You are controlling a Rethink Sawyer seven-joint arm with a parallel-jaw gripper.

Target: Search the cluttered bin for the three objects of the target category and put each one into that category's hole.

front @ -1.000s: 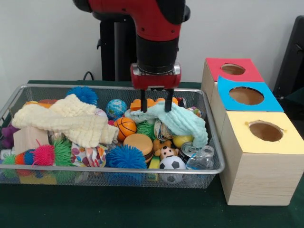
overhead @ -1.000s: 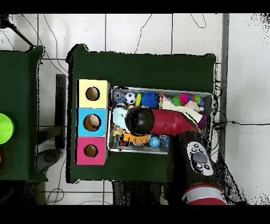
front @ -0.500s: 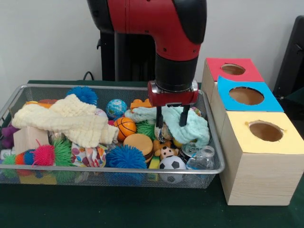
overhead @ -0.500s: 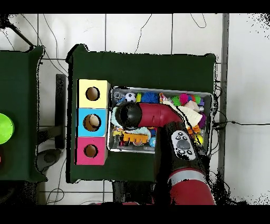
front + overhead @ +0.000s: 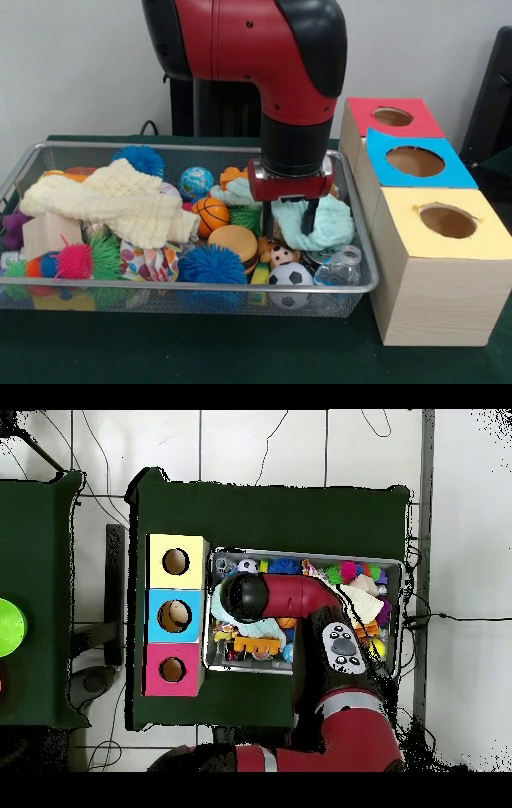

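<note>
The silver wire-mesh basket [image 5: 160, 286] is full of toys and cloths; it also shows in the overhead view [image 5: 402, 599]. My gripper [image 5: 288, 218] hangs low in its right part, open, with its fingers [image 5: 309, 214] sunk into a mint-green cloth [image 5: 326, 226]. It holds nothing that I can see. A brown-and-white animal figure [image 5: 280, 256] lies just in front of the gripper, near the front rim. An orange figure [image 5: 234, 174] lies behind the cloth. The yellow duck is hidden. In the overhead view the arm's wrist [image 5: 243, 597] covers the gripper.
Three boxes with round holes stand right of the basket: red [image 5: 364, 112], blue [image 5: 456, 170], yellow [image 5: 488, 240]. In the basket lie a cream cloth [image 5: 112, 204], a basketball [image 5: 210, 214], a soccer ball [image 5: 290, 276], a blue spiky ball [image 5: 210, 266] and a clear bottle [image 5: 340, 268].
The gripper has moved from the back of the basket toward the front right and dropped lower. Its fingers now sit deeper in the mint cloth, which has bunched toward the right.
</note>
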